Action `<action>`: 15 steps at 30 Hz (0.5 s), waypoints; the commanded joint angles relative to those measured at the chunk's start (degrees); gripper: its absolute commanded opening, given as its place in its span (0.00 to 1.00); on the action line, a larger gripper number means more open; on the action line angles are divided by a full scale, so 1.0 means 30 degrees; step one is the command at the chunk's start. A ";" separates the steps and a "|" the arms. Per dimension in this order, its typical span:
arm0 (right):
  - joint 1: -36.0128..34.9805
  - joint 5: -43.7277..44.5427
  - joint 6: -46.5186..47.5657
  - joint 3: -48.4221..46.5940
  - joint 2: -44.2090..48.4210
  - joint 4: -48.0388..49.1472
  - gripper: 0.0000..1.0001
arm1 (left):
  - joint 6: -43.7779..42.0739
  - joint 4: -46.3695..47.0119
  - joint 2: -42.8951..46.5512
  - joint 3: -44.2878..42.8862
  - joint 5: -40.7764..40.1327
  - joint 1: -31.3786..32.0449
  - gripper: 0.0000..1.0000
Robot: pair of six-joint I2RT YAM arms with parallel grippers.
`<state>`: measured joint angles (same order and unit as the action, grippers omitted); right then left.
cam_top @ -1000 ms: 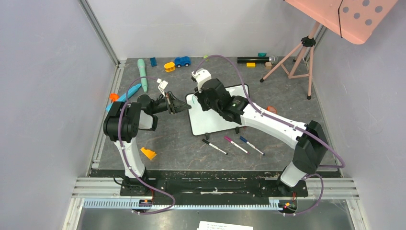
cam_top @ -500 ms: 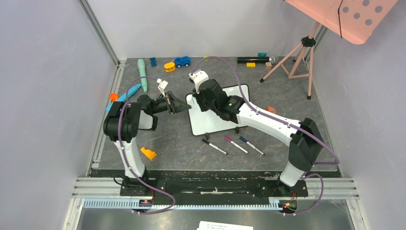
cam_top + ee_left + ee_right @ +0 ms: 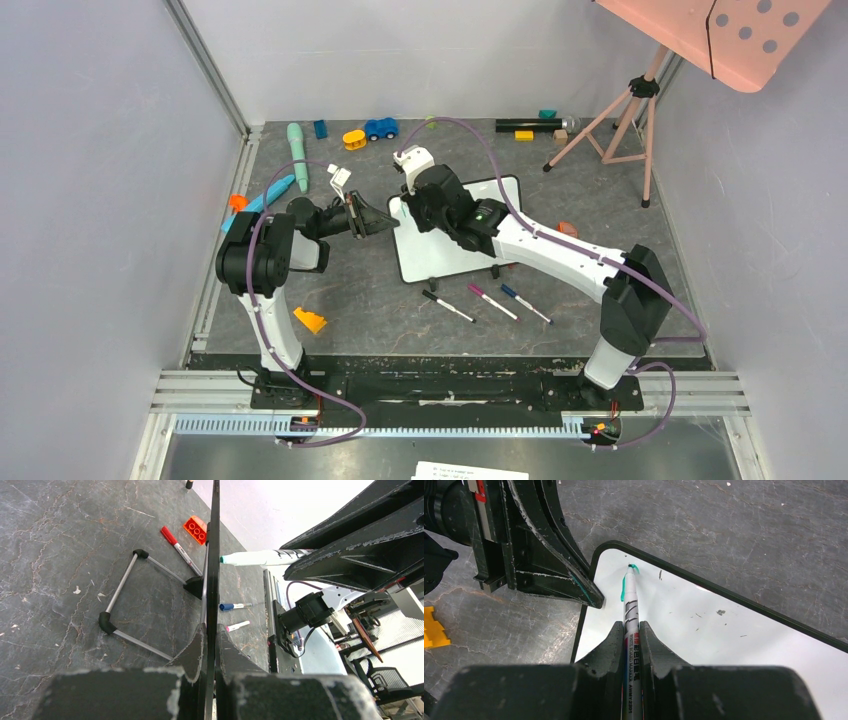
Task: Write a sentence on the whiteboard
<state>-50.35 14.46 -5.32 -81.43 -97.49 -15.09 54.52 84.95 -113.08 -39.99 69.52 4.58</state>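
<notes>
The whiteboard (image 3: pixel 440 256) lies mid-table with its far side propped up. My left gripper (image 3: pixel 392 222) is shut on its left edge; in the left wrist view the black frame (image 3: pixel 215 555) runs edge-on between my left gripper (image 3: pixel 210 632) fingers. My right gripper (image 3: pixel 410 207) is shut on a white marker (image 3: pixel 630 610) and shows in its own view (image 3: pixel 630 630). The marker's teal tip touches the board (image 3: pixel 724 630) near its top-left corner. Of the sentence, only a short teal stroke (image 3: pixel 623 589) shows there. The marker also shows in the left wrist view (image 3: pixel 260 557).
Three markers lie in front of the board: black (image 3: pixel 447 306), pink (image 3: pixel 493 301), blue (image 3: pixel 525 303). An orange wedge (image 3: pixel 310 320) lies near left. Toys (image 3: pixel 380 128) and a teal stick (image 3: pixel 297 150) line the back. A pink tripod (image 3: pixel 620 120) holds a dotted panel (image 3: pixel 745 35) at right.
My right gripper with the marker shifted slightly left along the board's top edge, then held nearly still. The left gripper and the board have not moved.
</notes>
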 commanded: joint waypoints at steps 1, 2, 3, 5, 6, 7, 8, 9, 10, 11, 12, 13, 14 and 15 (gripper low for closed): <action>0.0123 0.0416 0.0039 -0.0732 -0.0315 0.0507 0.00 | -0.0640 0.1421 0.0614 0.0026 0.0324 0.0060 0.02; 0.0141 0.0413 0.0039 -0.0693 -0.0291 0.0523 0.00 | -0.0654 0.1421 0.0605 0.0023 0.0324 0.0061 0.02; 0.0120 0.0444 0.0003 -0.0689 -0.0301 0.0543 0.00 | -0.0654 0.1421 0.0629 0.0034 0.0325 0.0070 0.02; 0.0139 0.0496 -0.0013 -0.0667 -0.0264 0.0530 0.00 | -0.0647 0.1421 0.0620 0.0026 0.0324 0.0063 0.02; 0.0142 0.0537 0.0013 -0.0661 -0.0243 0.0524 0.00 | -0.0654 0.1421 0.0604 0.0019 0.0324 0.0058 0.02; 0.0126 0.0583 -0.0005 -0.0632 -0.0213 0.0545 0.00 | -0.0655 0.1421 0.0612 0.0027 0.0325 0.0070 0.02; 0.0119 0.0667 -0.0008 -0.0604 -0.0177 0.0545 0.00 | -0.0655 0.1421 0.0603 0.0025 0.0342 0.0078 0.02; 0.0141 0.0721 -0.0003 -0.0531 -0.0134 0.0522 0.00 | -0.0654 0.1435 0.0602 0.0028 0.0334 0.0056 0.02; 0.0170 0.0810 0.0015 -0.0503 -0.0114 0.0505 0.00 | -0.0655 0.1421 0.0604 0.0026 0.0324 0.0067 0.02; 0.0169 0.0922 0.0020 -0.0459 -0.0081 0.0478 0.00 | -0.0676 0.1422 0.0610 0.0028 0.0331 0.0056 0.02; 0.0186 0.1006 -0.0040 -0.0428 -0.0031 0.0441 0.00 | -0.0657 0.1421 0.0626 0.0032 0.0324 0.0070 0.02; 0.0199 0.1072 -0.0059 -0.0384 0.0028 0.0398 0.00 | -0.0655 0.1421 0.0622 0.0021 0.0324 0.0056 0.02; 0.0226 0.1145 -0.0085 -0.0325 0.0075 0.0396 0.00 | -0.0655 0.1421 0.0624 0.0026 0.0325 0.0056 0.02; 0.0228 0.1200 -0.0085 -0.0260 0.0144 0.0398 0.00 | -0.0655 0.1421 0.0610 0.0036 0.0327 0.0056 0.02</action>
<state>-50.35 15.09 -5.48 -81.43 -97.51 -15.07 54.52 84.95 -113.08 -39.99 69.49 4.58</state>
